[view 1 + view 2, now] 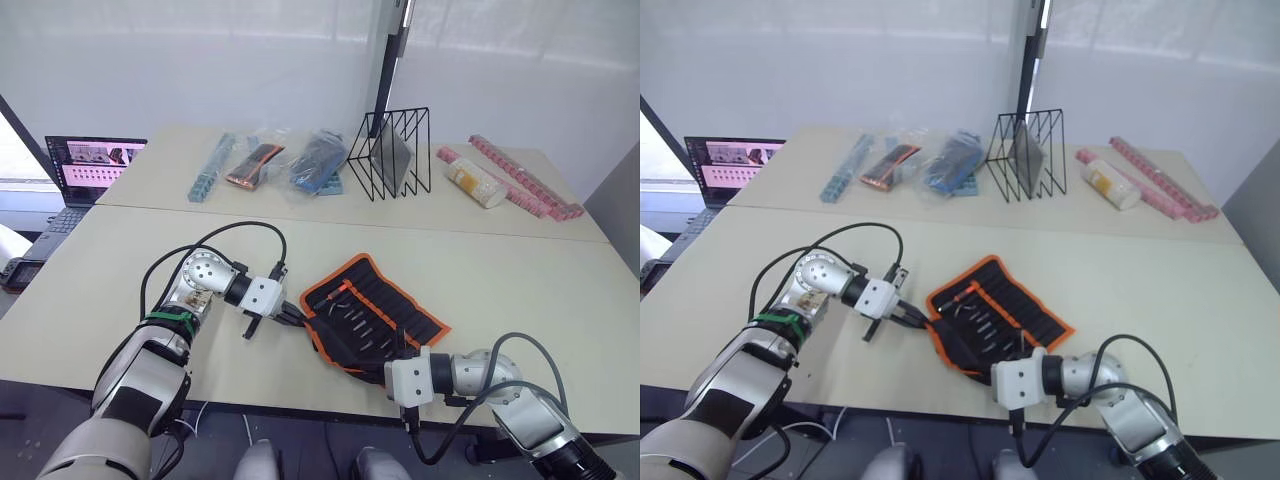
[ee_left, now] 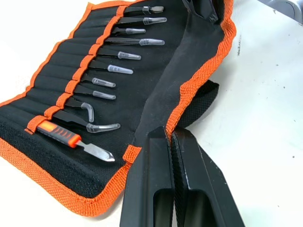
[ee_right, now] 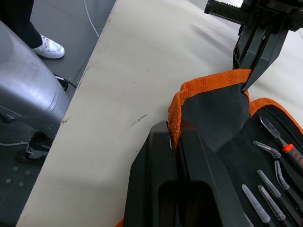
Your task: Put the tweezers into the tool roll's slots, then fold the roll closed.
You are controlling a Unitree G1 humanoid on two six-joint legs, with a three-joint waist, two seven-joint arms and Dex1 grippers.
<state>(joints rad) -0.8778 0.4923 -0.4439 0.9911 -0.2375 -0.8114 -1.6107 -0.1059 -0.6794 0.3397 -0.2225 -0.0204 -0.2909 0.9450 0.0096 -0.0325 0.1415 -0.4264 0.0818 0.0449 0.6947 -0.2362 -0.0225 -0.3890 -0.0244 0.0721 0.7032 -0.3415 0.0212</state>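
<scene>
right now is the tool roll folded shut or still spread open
Partly folded: the tool roll lies open with tweezers showing in the slots, while both grippers pinch its near flap, lifting it over.

**Counter contents, right eye view**

Near edge: black fabric tool roll with bright orange edge binding (image 1: 995, 318), lying open on the pale beige counter (image 1: 1160, 270), slim capped tweezers (image 1: 985, 322) seated in its slots. Left claw (image 1: 912, 319) pinches the roll's left orange border; right claw (image 1: 1012, 362) grips the roll's near edge, one flap raised between them.

Far counter, left to right: open laptop with pink-lit screen (image 1: 732, 165) at the left edge; long blue strip (image 1: 843, 167); bagged orange-black item (image 1: 890, 166); bagged blue item (image 1: 949, 165); black wire rack (image 1: 1028, 155); clear cylindrical jar lying on its side (image 1: 1110, 184); row of pink blocks (image 1: 1162, 180).
</scene>
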